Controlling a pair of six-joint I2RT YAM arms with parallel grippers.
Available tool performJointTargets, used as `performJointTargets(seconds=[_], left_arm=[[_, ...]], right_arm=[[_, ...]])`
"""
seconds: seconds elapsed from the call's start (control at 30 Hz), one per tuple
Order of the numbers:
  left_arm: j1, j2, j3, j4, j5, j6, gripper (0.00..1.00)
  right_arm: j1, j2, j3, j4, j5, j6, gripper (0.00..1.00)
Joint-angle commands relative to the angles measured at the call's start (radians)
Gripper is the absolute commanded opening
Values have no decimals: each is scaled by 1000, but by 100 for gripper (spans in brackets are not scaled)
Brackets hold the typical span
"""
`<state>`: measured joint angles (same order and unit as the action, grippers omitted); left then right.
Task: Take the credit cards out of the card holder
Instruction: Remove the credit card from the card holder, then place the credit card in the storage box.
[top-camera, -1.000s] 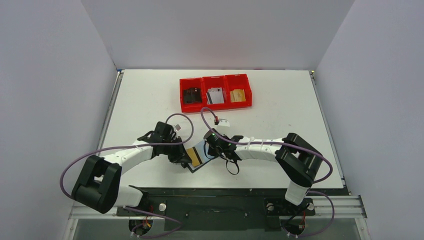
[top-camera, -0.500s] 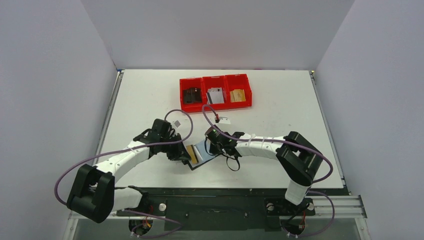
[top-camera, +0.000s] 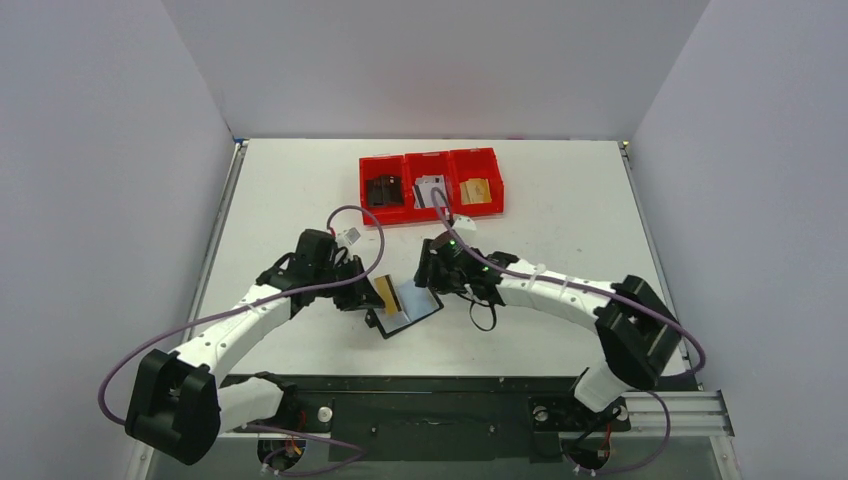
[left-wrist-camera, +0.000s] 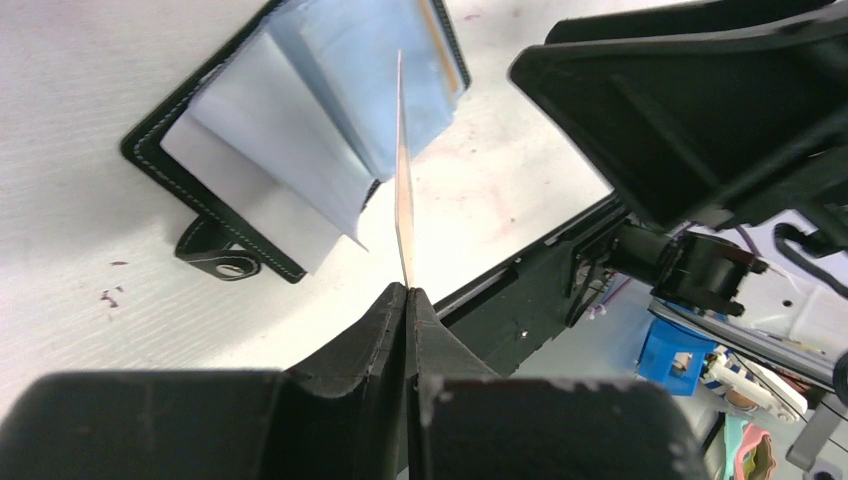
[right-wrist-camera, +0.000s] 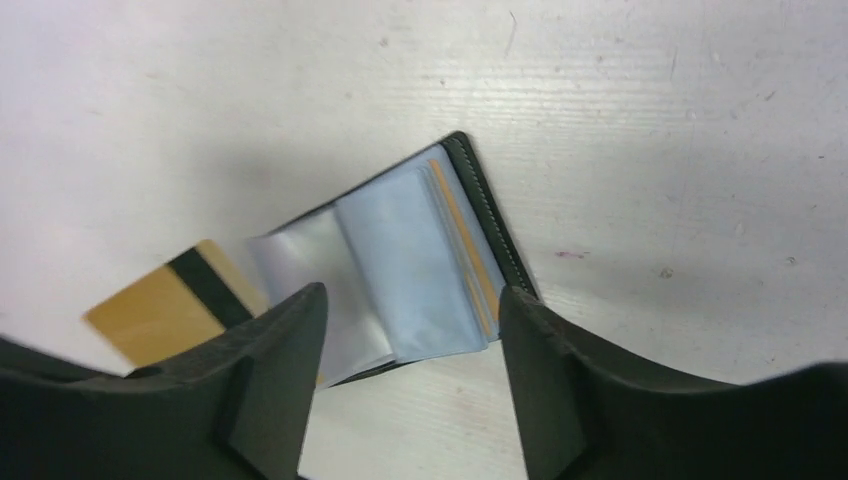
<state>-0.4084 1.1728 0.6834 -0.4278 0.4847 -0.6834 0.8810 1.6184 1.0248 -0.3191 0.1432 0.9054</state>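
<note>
Right claw (right-wrist-camera: 408, 310) has let go; left claw (left-wrist-camera: 407, 292) covers gold card (right-wrist-camera: 160, 312)'s end.

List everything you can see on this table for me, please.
table: one, white, under everything
red bins: three joined, red, far side of the table
black item: one, in the left bin; too small to identify
pale cards: white-grey, middle bin; count unclear
tan cards: right bin; count unclear
card holder: one, black with bluish clear sleeves, lying open near the middle
gold card: one, gold with a dark stripe, held up over the card holder's left end
left gripper: black, shut on the gold card
right gripper: black, open, above the card holder
</note>
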Motion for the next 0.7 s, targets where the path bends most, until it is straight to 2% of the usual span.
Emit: performJointTargets(seconds=[0.0,0.03,0.1,0.27,0.53,0.67], left_arm=[[8,-55,46,88,82,-14,0],[8,-59,46,116,107,-30,0],[10,-71,42,167,150,-58,0],[13,-77,31,327,251,-140,0],[14,-72,-5,586,359,-310,0],[14,-58,0,618,368,-331,0]], right_arm=[[-93,-177,-105,197,-133,-3,64],[-114,-217,-160,307,-222,3,66],[-161,-253,-213,415,-336,10,69],[-210,-298,-280,575,-522,28,72],[-223,-331,-389,902,-649,154,68],[-224,-334,-434,1037,-669,229,62]])
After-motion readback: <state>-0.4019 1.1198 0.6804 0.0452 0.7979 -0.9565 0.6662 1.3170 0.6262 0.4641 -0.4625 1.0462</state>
